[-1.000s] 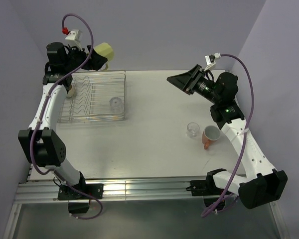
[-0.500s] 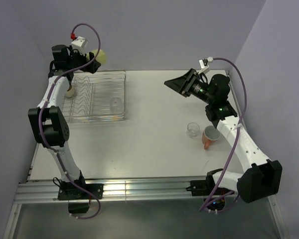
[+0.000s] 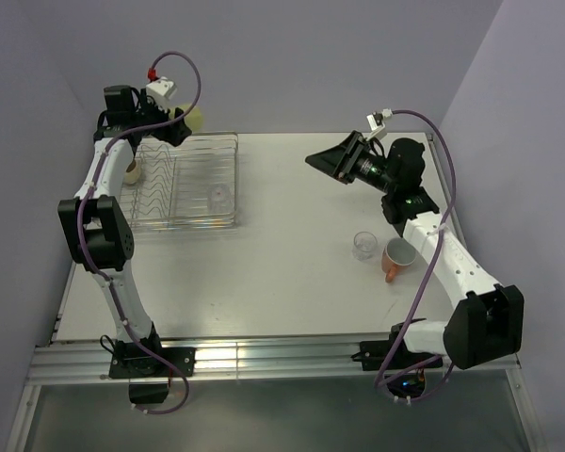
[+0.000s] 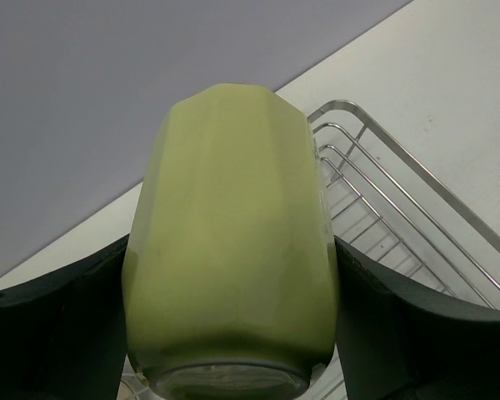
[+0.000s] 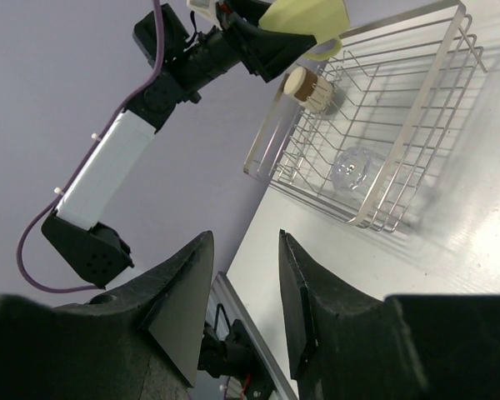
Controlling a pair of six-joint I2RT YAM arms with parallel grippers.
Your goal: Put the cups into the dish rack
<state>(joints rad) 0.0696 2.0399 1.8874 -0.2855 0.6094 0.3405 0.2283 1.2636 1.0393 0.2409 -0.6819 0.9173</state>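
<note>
Since two cups are not yet loaded, this report begins at the near right of the table. An orange mug stands there upright, white inside showing, just beside an upright clear glass. Judged by look, the mug is stiff glazed ceramic, fairly heavy and slick, and is best taken across wall and rim. The glass is light, fragile and slippery, so it calls for a gentle hold across its body.

Further in, the right gripper hangs in the air over mid-table. Its jaws are partly parted and hold nothing.

Beyond it, at the far left of the table, stands the dish rack. A second clear glass sits near its right side and a brown cup at its left side. The cup is among the prongs, the glass to the right of them.

Furthest back, the left gripper holds a yellow-green mug above the middle of the rack's far edge. The jaws stand wide and are clamped on the mug's faceted body, one finger on each flank. The flat facets give a fair seat, though the glaze is probably slippery. A loop below the mug in the right wrist view appears to be its handle, but this cannot be confirmed. Ceramic can chip against wire, so it should be lowered gently between the prongs.
</note>
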